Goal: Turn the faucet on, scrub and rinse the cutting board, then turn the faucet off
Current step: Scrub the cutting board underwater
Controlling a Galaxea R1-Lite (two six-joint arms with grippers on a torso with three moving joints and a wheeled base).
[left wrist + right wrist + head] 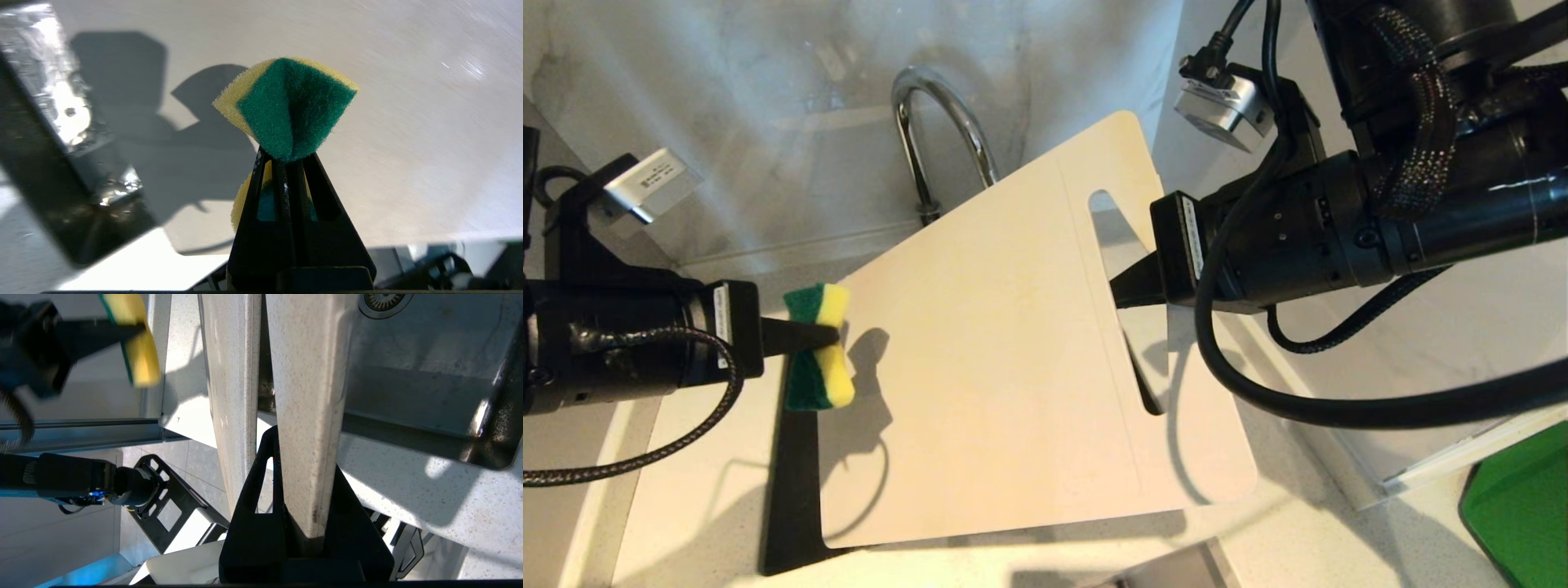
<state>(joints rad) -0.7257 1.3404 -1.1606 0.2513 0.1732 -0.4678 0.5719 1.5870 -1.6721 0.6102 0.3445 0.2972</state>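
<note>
From the head view, the cutting board (1013,359) is held up over the sink (768,147), tilted, its long axis running from the right gripper (1123,290) toward the left one, slot handle at the right end. The right gripper is pinched on the strip of board beside that slot. The left gripper (829,335) is pressed together on a green-and-yellow sponge (818,347), which sits at the board's left short edge — touching or just off it, I cannot tell which. So the board's face lies straight ahead of the sponge, and the left arm is the one placed to scrub along it. The faucet (943,135) arches behind the board's far edge; no water shows.

In the left wrist view, the sponge (288,108) bulges out of the closed fingers (300,192), with the board's pale face (408,143) filling the space beyond it.

In the right wrist view, the board's edge (304,416) runs away from the clamped fingers (249,506), above the pale speckled counter (408,490) and the steel sink basin (429,375) with its drain (382,300). The sponge (141,347) shows at the far end.

Room is tight — a wall rises behind the sink, and a green slab (1523,514) lies on the counter to the right.
</note>
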